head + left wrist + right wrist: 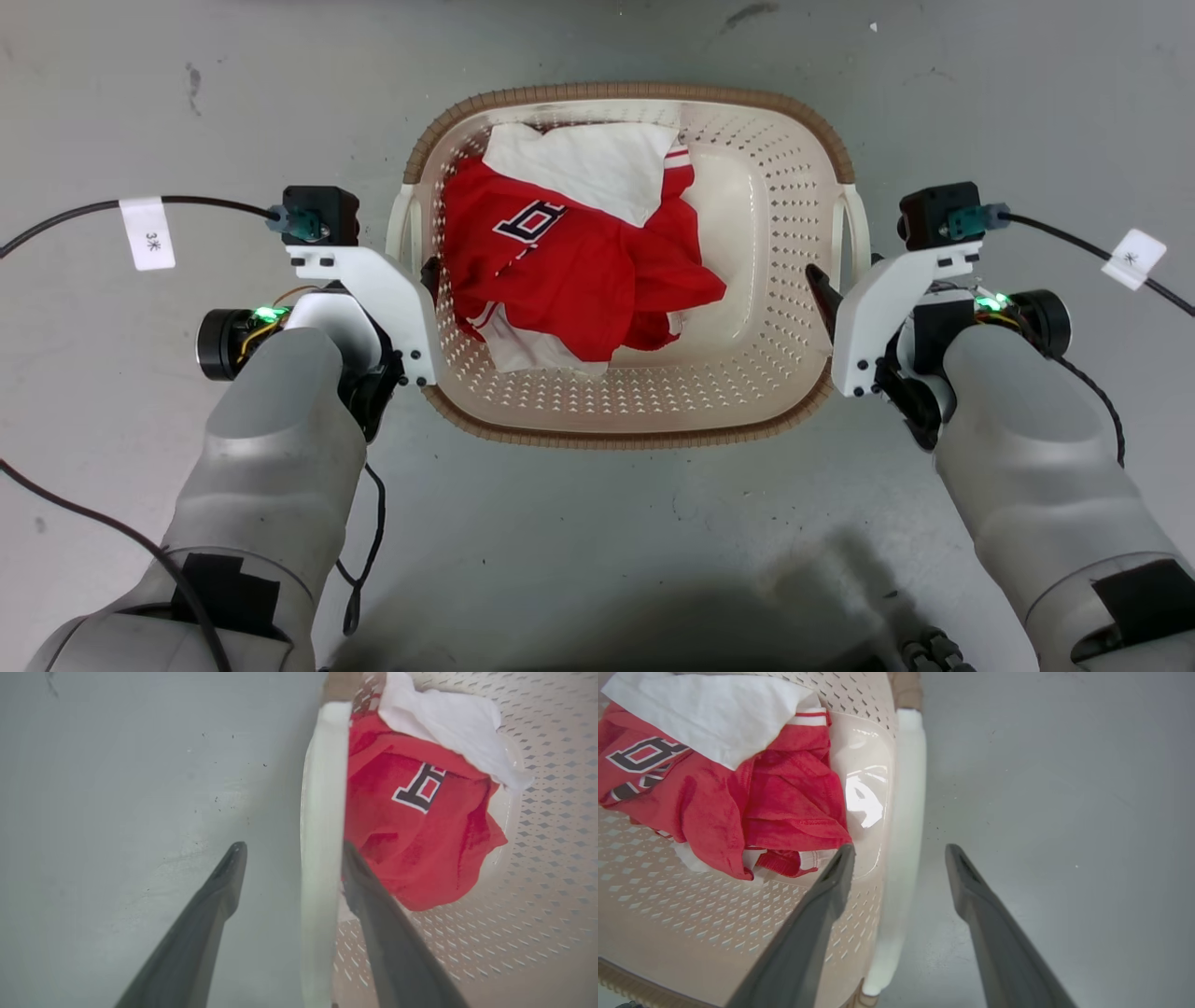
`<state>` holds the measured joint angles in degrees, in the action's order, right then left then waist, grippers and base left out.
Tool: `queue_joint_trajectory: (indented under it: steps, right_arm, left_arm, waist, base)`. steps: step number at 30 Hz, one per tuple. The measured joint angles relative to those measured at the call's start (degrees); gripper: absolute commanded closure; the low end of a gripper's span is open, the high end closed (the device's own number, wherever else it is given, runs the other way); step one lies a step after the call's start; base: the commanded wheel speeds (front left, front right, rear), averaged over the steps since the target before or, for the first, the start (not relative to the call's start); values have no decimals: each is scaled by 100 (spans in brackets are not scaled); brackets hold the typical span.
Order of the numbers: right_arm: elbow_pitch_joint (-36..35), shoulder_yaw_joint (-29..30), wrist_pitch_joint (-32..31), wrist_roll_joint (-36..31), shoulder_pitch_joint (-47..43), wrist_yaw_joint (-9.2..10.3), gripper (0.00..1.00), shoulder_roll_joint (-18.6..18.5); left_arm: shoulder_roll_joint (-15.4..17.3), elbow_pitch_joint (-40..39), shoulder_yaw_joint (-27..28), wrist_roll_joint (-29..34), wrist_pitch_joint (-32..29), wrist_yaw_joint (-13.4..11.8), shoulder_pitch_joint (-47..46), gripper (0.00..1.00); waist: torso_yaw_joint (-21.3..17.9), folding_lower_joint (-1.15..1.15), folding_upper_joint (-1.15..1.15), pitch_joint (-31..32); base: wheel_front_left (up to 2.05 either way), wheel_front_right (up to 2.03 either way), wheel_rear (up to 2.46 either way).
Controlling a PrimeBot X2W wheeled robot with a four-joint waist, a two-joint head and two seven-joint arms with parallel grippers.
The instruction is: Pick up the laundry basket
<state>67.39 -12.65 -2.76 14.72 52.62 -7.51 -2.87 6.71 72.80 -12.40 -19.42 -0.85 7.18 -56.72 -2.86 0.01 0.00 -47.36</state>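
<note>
Laundry basket sat on the smooth grey floor, centred between the two arms. It was cream plastic and rounded-rectangular, with walls pierced by rows of small diamond holes. It had a brown woven-look rim and a glossy white loop handle on each side.

Inside lay a crumpled red jersey with dark block lettering, and a white cloth over its far part.

Left gripper had its fingers parted and held nothing. The left handle stood between them, with the inner finger just beside it inside the basket and the outer finger apart over the floor.

Right gripper was likewise spread and empty. It straddled the right handle, with a gap on either side.
</note>
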Motion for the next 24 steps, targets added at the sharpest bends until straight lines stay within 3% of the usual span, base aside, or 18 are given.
queue_joint_trajectory:
  steps: [3,4,5,6,24]
  right_arm:
    - [104,-140,-57,112,146,0,0,0]
    - [138,-168,-76,152,176,0,40,0]
    - [170,-201,-89,211,197,0,69,0]
    - [180,-241,-88,274,213,1,100,-1]
    - [358,-875,-90,845,281,11,100,-20]
  left_arm:
    - [8,25,-31,-47,-130,14,-62,0]
    - [7,33,-36,-69,-161,14,-92,0]
    - [5,34,-53,-86,-179,15,-114,60]
    - [1,34,-67,-104,-197,16,-131,100]
    - [-59,-108,-632,-746,-573,31,-36,100]
  waist:
    - [-6,0,0,-94]
    - [-8,0,0,-115]
    - [-9,0,0,-130]
    - [-8,0,0,-140]
    - [-1,-1,0,-3]
  base:
    - [0,0,0]
    - [0,0,0]
    - [0,0,0]
    - [0,0,0]
    - [0,0,0]
